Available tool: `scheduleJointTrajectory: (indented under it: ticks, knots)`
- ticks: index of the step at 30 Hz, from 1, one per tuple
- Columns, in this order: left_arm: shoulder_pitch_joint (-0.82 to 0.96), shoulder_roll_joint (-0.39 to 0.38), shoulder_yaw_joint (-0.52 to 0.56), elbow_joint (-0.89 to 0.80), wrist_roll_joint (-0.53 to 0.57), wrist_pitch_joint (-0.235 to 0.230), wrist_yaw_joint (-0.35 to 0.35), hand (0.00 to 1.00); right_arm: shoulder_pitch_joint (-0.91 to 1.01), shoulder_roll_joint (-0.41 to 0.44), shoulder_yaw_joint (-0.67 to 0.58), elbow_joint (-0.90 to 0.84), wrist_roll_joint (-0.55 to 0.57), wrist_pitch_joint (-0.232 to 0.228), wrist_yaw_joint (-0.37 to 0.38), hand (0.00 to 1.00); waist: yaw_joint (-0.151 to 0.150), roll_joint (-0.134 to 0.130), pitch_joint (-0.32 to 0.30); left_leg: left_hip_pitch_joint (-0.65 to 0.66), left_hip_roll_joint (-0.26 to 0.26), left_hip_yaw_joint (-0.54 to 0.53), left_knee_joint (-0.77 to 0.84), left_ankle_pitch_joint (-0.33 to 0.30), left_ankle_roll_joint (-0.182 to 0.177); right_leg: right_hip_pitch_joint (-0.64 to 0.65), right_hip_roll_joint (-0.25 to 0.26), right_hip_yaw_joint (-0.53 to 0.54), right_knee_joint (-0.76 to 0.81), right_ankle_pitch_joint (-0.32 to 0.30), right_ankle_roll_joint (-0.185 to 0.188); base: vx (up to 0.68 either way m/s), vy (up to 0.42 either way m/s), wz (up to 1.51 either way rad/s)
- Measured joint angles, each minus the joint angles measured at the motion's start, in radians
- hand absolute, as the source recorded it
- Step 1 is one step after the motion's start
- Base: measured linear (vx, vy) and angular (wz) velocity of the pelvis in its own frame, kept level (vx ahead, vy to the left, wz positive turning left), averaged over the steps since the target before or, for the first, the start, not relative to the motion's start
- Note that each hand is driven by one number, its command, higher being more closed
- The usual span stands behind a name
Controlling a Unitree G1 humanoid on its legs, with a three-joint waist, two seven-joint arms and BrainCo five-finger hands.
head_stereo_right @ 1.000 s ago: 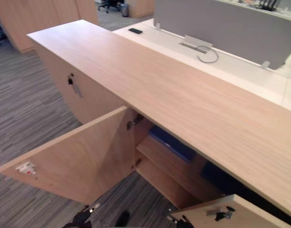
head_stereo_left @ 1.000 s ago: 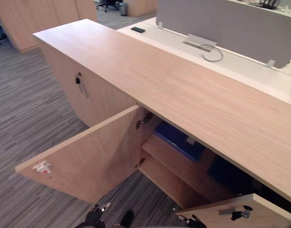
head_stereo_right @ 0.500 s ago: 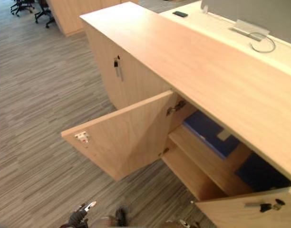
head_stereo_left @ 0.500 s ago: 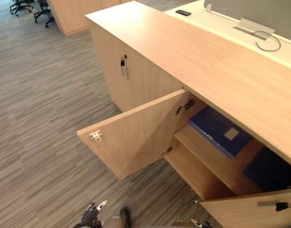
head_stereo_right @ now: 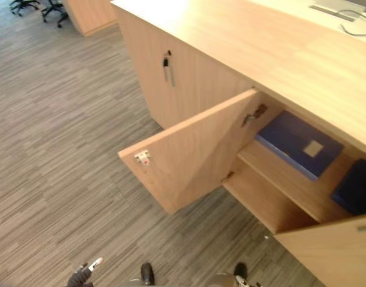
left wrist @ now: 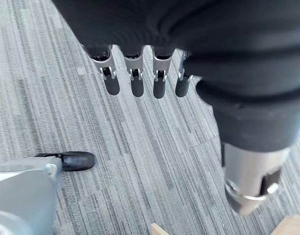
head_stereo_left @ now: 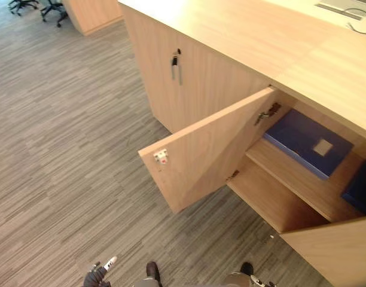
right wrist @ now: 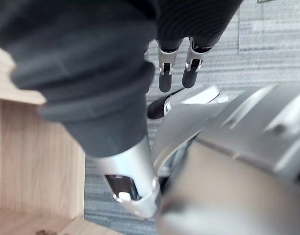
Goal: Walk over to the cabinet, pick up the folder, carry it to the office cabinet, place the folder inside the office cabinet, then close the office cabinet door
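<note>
The left hand (left wrist: 137, 83) hangs low over the grey carpet (head_stereo_left: 63, 155), fingers straight and relaxed, holding nothing. The right hand (right wrist: 165, 76) hangs the same way, loose and empty, near the right door (head_stereo_left: 338, 251). The blue folder (head_stereo_left: 302, 140) lies flat on the upper shelf (head_stereo_left: 293, 179) inside the office cabinet (head_stereo_left: 243, 36), well ahead of and above both hands, past the left door (head_stereo_left: 201, 152), which stands wide open ahead of the left hand.
</note>
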Motion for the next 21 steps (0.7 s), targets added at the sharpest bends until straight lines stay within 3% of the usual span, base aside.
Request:
scheduleJointTrajectory:
  ticks: [4,11,17,21]
  knots:
    - [-0.116,0.082,-0.009,-0.072,0.045,0.009,0.007,0.0,0.055,-0.015,0.0,0.009,0.013,-0.001,0.0,0.0,-0.025,0.001,-0.012,0.06,0.071,0.009,-0.103,0.066,-0.03,0.011,0.085,0.0,-0.005,0.0,-0.006,0.01,-0.093,-0.14]
    - [-0.33,0.3,-0.142,-0.088,0.117,0.008,0.019,0.0,0.081,-0.017,0.009,0.035,0.075,-0.001,0.009,0.0,-0.041,0.001,-0.016,0.098,0.076,0.06,-0.115,0.068,-0.03,0.01,0.099,0.045,-0.021,0.006,-0.014,0.01,-0.002,-0.18]
    - [-0.544,0.335,-0.295,0.058,0.161,0.013,0.018,0.0,0.081,-0.018,0.027,0.039,0.077,-0.003,0.019,0.0,-0.064,0.001,-0.016,0.13,0.08,0.111,-0.124,0.067,-0.032,-0.004,0.111,0.093,-0.022,0.013,-0.023,0.0,-0.002,-0.24]
    - [-0.671,0.335,-0.395,0.116,0.179,0.015,0.017,0.0,0.084,-0.018,0.066,0.039,0.077,-0.003,0.026,0.0,-0.107,-0.001,-0.013,0.144,0.098,0.137,-0.124,0.063,-0.037,-0.01,0.132,0.118,-0.029,0.021,-0.034,-0.02,-0.014,-0.19]
